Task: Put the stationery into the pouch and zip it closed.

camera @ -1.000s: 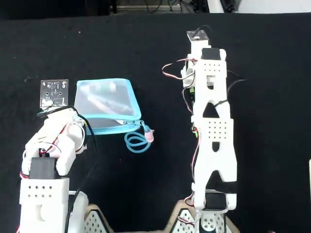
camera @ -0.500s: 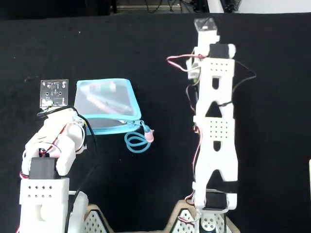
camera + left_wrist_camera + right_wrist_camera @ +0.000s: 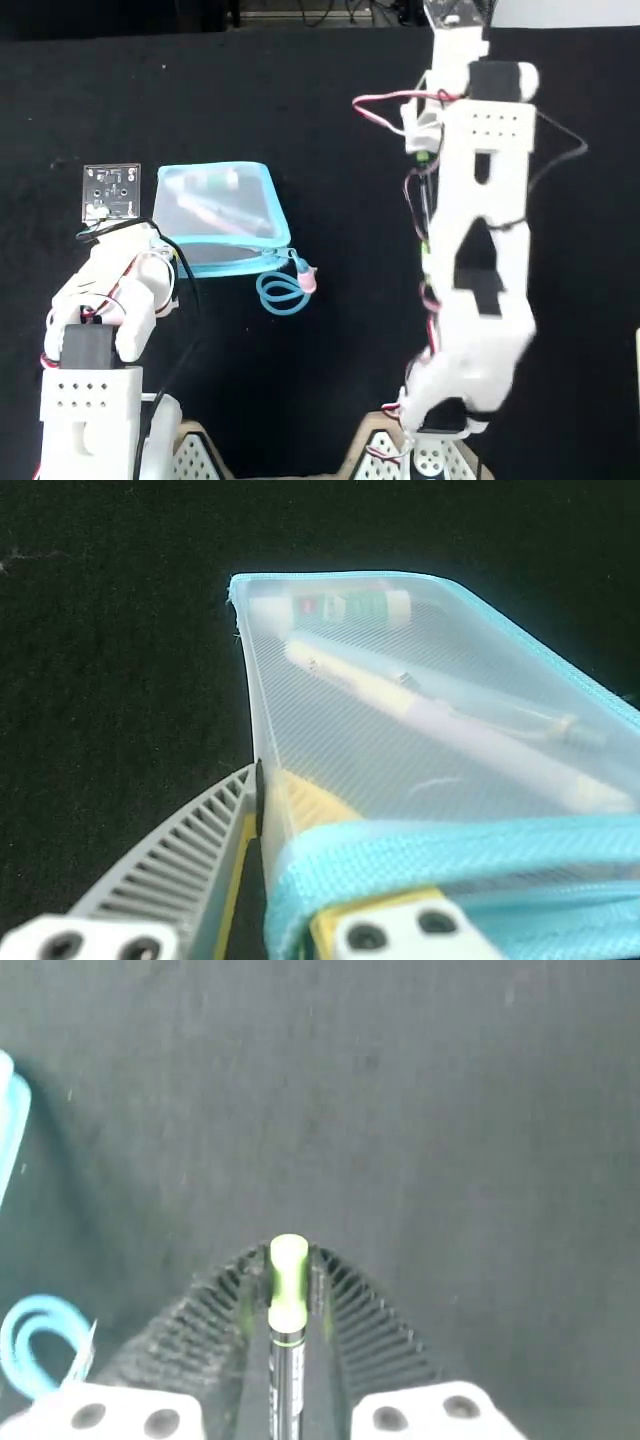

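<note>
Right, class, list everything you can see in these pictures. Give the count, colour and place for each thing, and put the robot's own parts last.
pouch: 1, clear mesh with light blue trim, held up at its left edge by the left gripper, left of centre.
cream pen: 1, cream-white, inside the pouch.
labelled tube: 1, white with a red and green label, inside the pouch at its far end.
marker: 1, black with a lime-green cap, held clear of the pouch.
strap loop: 1, blue with a pink tab, at the pouch's near corner.
table: 1, black.
square circuit boards: 2, silver-grey, one on each arm's wrist.
left gripper: 1, white and grey, clamped on the pouch's edge.
right gripper: 1, white and grey, shut on the marker.
</note>
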